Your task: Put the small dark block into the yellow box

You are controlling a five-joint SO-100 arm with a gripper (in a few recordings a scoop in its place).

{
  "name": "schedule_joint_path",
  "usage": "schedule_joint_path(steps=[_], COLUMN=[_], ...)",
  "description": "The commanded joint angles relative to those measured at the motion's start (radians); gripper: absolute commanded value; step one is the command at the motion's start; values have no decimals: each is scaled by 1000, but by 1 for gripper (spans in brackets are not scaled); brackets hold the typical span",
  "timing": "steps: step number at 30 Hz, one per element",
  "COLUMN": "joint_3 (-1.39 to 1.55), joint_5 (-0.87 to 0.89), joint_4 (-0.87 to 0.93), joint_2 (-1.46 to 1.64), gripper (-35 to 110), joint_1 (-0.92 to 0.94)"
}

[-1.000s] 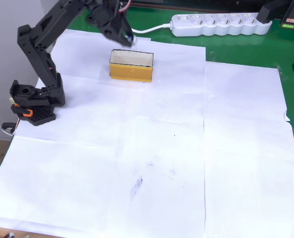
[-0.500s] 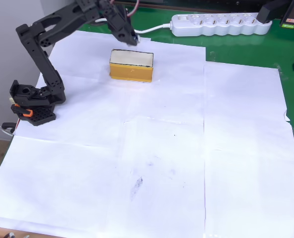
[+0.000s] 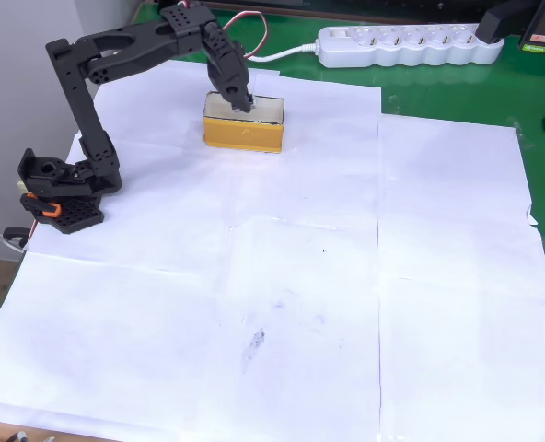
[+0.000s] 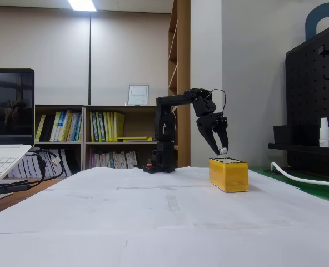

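The yellow box [image 3: 244,134] stands on white paper at the back of the table, its pale inside open to the top; in the fixed view the yellow box [image 4: 228,175] is right of centre. My black gripper [image 3: 243,103] points down over the box's open top, left of its middle. In the fixed view the gripper [image 4: 222,151] hangs just above the box's rim, fingers pinched on the small dark block [image 4: 223,150], of which a small pale end shows at the fingertips.
The arm's base [image 3: 59,189] sits at the table's left edge. A white power strip [image 3: 411,44] lies on the green mat behind the box, its cable running left. White paper sheets [image 3: 328,304] cover the table. A laptop [image 4: 3,161] stands at the left in the fixed view.
The gripper has swung from behind and left of the box to over its open top and come lower, still holding the block. The box has not moved.
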Motion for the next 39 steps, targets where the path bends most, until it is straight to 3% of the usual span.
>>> schedule_joint_path(steps=[1, 4, 10, 16, 33, 35, 37, 39], joint_3=[25, 28, 26, 28, -5, -15, -74, -193], joint_5=[-5, 14, 6, -11, -77, -78, -78, -94], joint_4=[-6, -6, -6, -17, 57, 86, 98, 87], joint_2=[-2, -2, -11, -49, -583, -660, -735, -822], gripper=[0, 2, 38, 45, 43, 30, 6, 2], joint_1=[-29, -35, -9, 17, 189, 227, 268, 321])
